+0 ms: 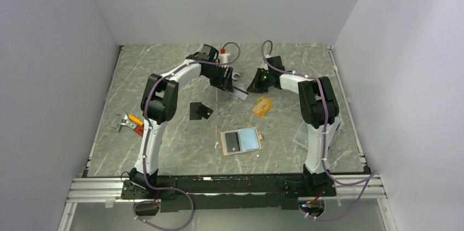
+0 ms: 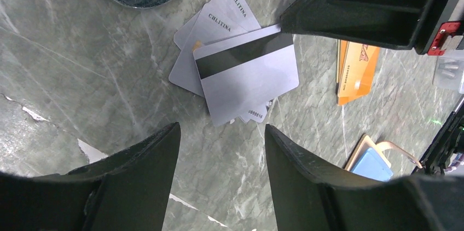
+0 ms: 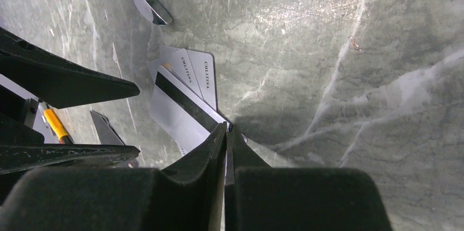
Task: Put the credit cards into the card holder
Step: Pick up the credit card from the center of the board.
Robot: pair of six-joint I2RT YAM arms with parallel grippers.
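Silver-grey cards (image 2: 216, 28) lie fanned on the marble table (image 2: 82, 78). Over them the striped silver card (image 2: 246, 78) is pinched at its corner by the right gripper (image 3: 227, 131), fingers clamped on it. The left gripper (image 2: 221, 132) hovers above the fan, fingers apart, holding nothing. The orange card (image 2: 358, 69) lies just beside; the card holder (image 1: 241, 141) lies open nearer the bases, well apart

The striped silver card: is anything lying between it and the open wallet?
Nothing visible does. Only bare table lies between the striped silver card and the card holder; the orange card sits off to one side.
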